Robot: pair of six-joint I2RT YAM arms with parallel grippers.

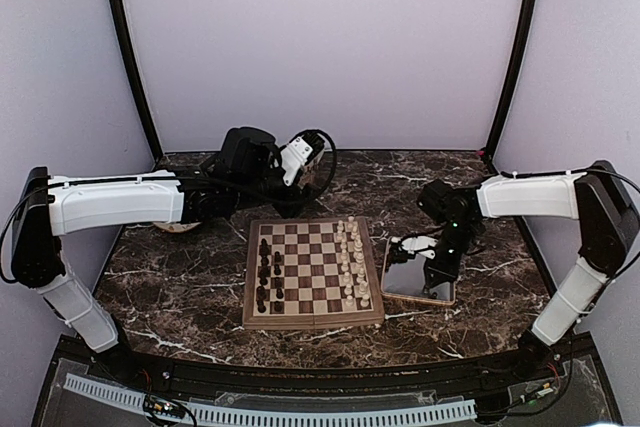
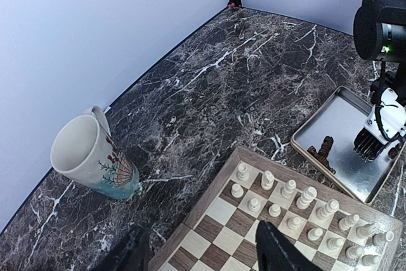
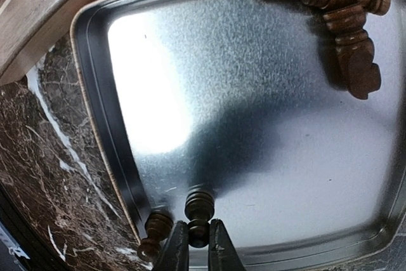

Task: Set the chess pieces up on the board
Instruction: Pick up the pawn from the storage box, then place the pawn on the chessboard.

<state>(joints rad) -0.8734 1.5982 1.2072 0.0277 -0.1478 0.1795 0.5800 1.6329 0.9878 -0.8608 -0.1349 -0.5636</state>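
The board [image 1: 313, 313] lies at the table's middle, with dark brown chess pieces [image 1: 268, 272] on its left squares and cream-white ones [image 1: 350, 262] on its right. My right gripper [image 3: 198, 249] is down in the metal tray [image 3: 254, 93], shut on the top of an upright dark piece [image 3: 200, 211]. A second dark piece [image 3: 154, 230] stands just left of it, and others [image 3: 336, 11] lie in the tray's far corner. In the top view the right gripper [image 1: 437, 265] is over the tray [image 1: 408, 285]. My left gripper [image 1: 303, 157] is open and empty, high behind the board; its fingers [image 2: 285, 252] frame the board's edge [image 2: 209, 201].
A tall cream mug [image 2: 92, 157] with a teal base stands on the marble near the back wall, left of the board in the left wrist view. The tray [image 2: 330, 125] lies right of the board. Black corner posts and pale walls enclose the table.
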